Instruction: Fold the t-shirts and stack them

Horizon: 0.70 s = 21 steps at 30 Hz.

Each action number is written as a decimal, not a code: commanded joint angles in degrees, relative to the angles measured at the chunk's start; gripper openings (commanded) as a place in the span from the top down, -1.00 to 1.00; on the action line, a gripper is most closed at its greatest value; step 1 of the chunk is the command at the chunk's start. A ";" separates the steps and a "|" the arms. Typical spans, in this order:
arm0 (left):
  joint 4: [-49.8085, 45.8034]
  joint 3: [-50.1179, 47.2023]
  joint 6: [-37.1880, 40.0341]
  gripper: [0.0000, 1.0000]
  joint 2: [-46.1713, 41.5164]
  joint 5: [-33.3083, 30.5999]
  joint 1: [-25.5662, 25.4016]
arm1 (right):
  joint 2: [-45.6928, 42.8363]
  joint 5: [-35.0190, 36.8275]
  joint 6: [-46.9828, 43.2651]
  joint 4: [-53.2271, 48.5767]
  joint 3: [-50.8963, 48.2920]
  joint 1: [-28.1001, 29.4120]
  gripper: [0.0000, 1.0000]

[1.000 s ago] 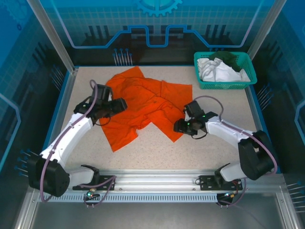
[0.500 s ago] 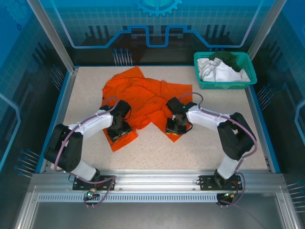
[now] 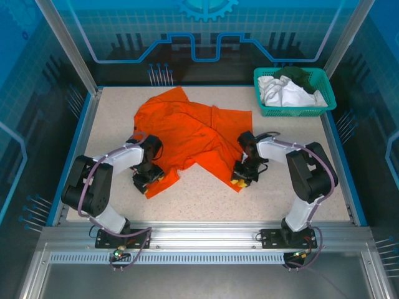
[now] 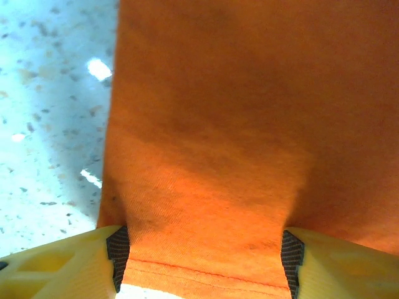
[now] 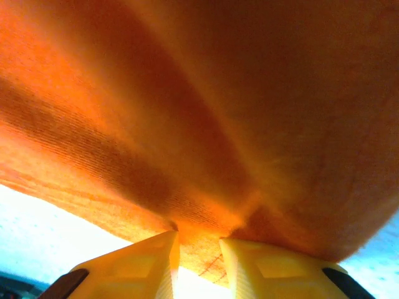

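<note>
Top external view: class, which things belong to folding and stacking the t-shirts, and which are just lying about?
Belong to the job:
- orange t-shirt, spread on the table
- white t-shirts and dark green t-shirt, in the basket
- left gripper and right gripper, both at the orange shirt's near edge

Just there:
- teal mesh basket
- table

shirt (image 3: 187, 131) ctr on table (image 3: 280, 199) | basket (image 3: 293, 112) far R, tees (image 3: 287, 93) in it

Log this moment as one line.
left gripper: open, straddling orange t-shirt hem | right gripper: part open on its near edge | fold: not begun
</note>
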 commanded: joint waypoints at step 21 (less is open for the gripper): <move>-13.59 2.23 6.33 -0.53 -9.93 -4.49 12.21 | -10.80 8.08 8.09 -9.76 -2.88 -10.80 -0.33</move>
